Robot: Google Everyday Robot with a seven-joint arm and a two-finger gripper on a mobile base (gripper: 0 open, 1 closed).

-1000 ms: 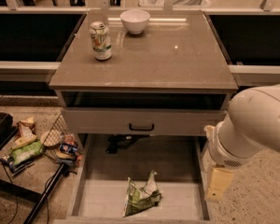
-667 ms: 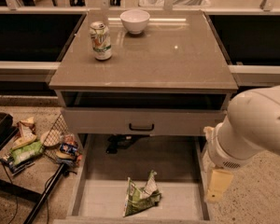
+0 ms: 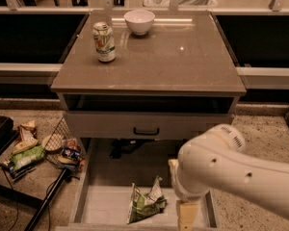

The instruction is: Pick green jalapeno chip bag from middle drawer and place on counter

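- Speckled stone flooring is surrounding a grey cabinet, with dark shelving and a pale rail running behind it.
- The counter (image 3: pixel 183 66) is carrying a soda can (image 3: pixel 104 42) standing upright on its left side, and a white bowl (image 3: pixel 139 21) sitting just right of the can, further back.
- Below the counter, a grey drawer front (image 3: pixel 96 125) with a black handle (image 3: pixel 146 131) is facing the camera.
- The middle drawer (image 3: pixel 106 210) is standing pulled out toward the near edge, showing its pale plank floor.
- The green jalapeno chip bag (image 3: pixel 145 205) is lying crumpled on that floor near the middle, its torn top pointing up.
- The white arm (image 3: pixel 231 172) is reaching in from the near right.
- The gripper (image 3: pixel 186 216) is hanging over the drawer's near right part, just right of the bag and apart from it; whether it is open or closed cannot be told.
- Mixed wrappers (image 3: pixel 26 153) are lying on the floor to the left of the cabinet.
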